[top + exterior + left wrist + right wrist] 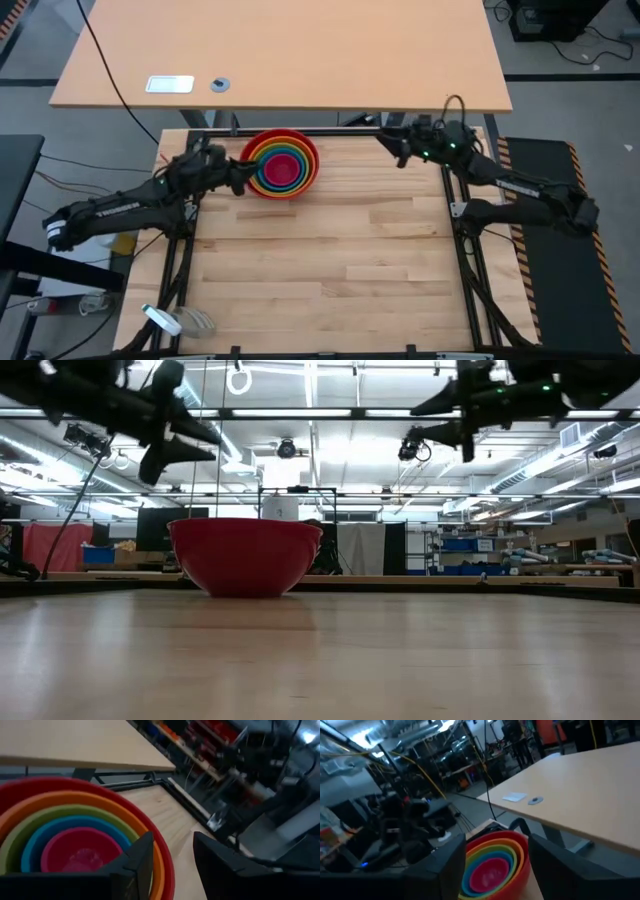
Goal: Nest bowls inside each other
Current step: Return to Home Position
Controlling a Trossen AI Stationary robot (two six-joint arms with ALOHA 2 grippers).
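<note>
The bowls (280,163) stand nested in one stack near the table's far edge, left of the middle: red outermost, then orange, yellow-green, blue and magenta-pink in the centre (80,851). The red bowl (245,555) rests on its base on the wood. My left gripper (240,172) hangs open just left of the stack and above rim height (190,448), holding nothing. My right gripper (395,145) is open and off to the stack's right, also raised (432,418), pointing toward the bowls (492,862).
A lighter desk (280,50) stands beyond the far edge, carrying a white card (170,84) and a small round disc (220,84). Black frame rails (462,250) run along the table's sides. The wooden top (320,270) stretches from the stack to the near edge.
</note>
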